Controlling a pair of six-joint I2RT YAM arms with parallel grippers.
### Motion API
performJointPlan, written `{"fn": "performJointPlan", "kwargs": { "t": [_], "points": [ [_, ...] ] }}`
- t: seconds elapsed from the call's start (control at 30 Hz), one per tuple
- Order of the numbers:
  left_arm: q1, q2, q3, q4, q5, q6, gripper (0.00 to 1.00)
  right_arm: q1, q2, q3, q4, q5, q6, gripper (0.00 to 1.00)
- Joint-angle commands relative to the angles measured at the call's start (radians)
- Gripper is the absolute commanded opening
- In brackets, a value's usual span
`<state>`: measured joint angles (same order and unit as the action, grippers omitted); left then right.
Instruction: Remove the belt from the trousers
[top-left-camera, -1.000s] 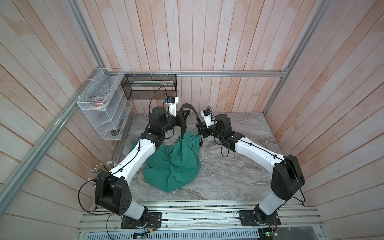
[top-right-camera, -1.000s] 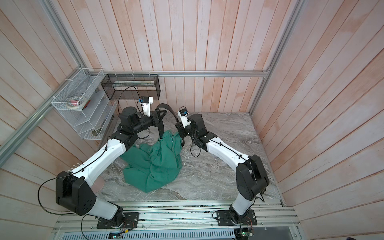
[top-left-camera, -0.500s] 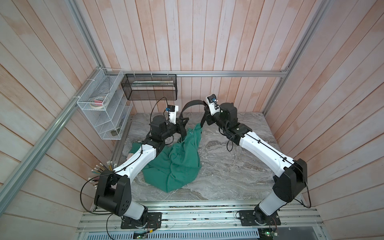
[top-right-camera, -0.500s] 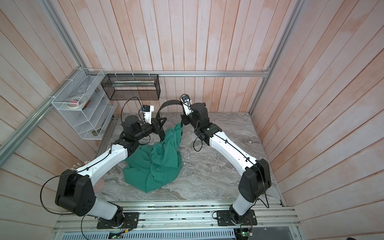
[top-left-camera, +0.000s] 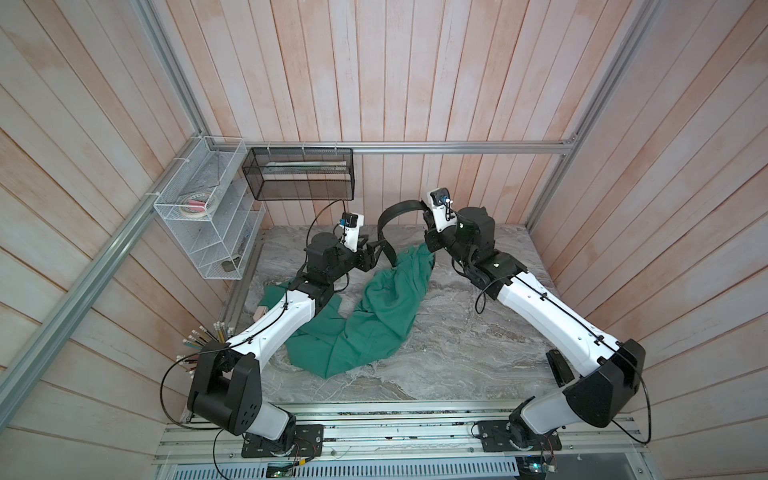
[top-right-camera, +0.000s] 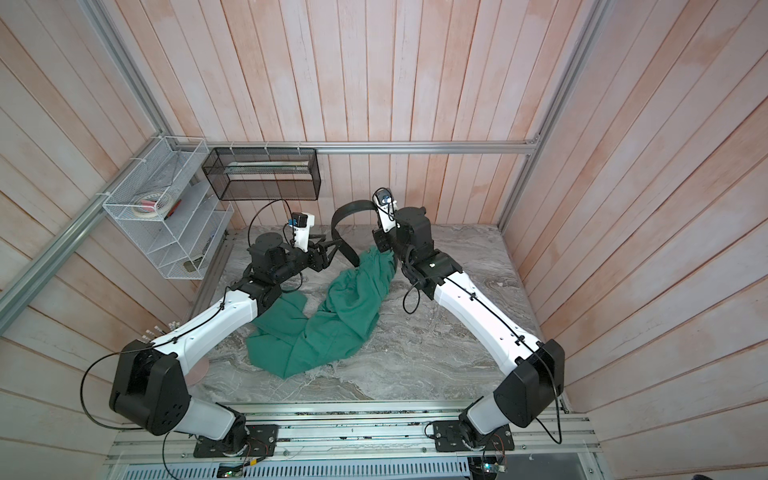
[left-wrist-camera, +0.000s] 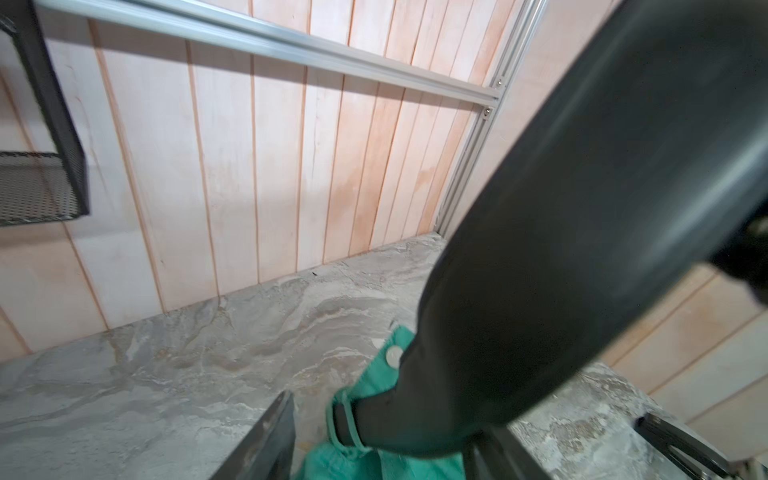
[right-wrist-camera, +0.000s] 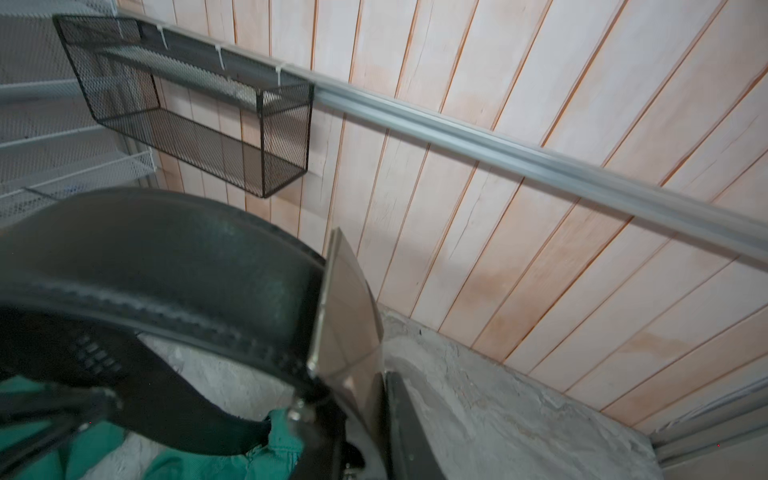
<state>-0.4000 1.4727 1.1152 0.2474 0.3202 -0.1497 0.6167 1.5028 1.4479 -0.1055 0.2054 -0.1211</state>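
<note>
**Belt arches up from the trousers between the two arms**

In a top view the right gripper (top-left-camera: 427, 214) sits high near the back wall, its jaws nearly closed on one end of the belt (top-left-camera: 388, 212). The belt arcs down into the bunched top of the trousers (top-left-camera: 374, 324), which lie on the marble table (top-left-camera: 478, 353). The left gripper (top-left-camera: 374, 249) is spread wide at the belt and clamps nothing. In the left wrist view the belt runs between wide-apart fingers (left-wrist-camera: 266, 440) and through a green belt loop (left-wrist-camera: 341, 419) beside a pale button (left-wrist-camera: 392, 355). In the right wrist view the buckle (right-wrist-camera: 345, 316) sits at the closed jaws.
</note>
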Motion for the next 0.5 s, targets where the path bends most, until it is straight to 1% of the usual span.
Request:
{"fn": "performJointPlan", "kwargs": {
  "t": [0.0,0.13,0.23,0.33,0.47],
  "points": [
    [-0.015,-0.06,0.025,-0.022,-0.07,0.109,0.64,0.002,-0.039,-0.039,-0.029,-0.029,0.07,0.0],
    [-0.1,-0.02,0.164,-0.172,-0.11,0.312,0.64,0.001,-0.03,-0.057,-0.078,-0.053,0.06,0.0],
    [-0.156,0.046,0.268,-0.289,-0.13,0.426,0.65,0.001,-0.026,-0.059,-0.093,-0.082,0.051,0.0],
    [-0.19,0.102,0.335,-0.357,-0.171,0.493,0.65,0.001,-0.026,-0.062,-0.101,-0.1,0.045,0.0],
    [-0.198,0.14,0.369,-0.372,-0.162,0.5,0.65,0.0,-0.034,-0.077,-0.102,-0.126,0.045,0.0]
  ]
}}
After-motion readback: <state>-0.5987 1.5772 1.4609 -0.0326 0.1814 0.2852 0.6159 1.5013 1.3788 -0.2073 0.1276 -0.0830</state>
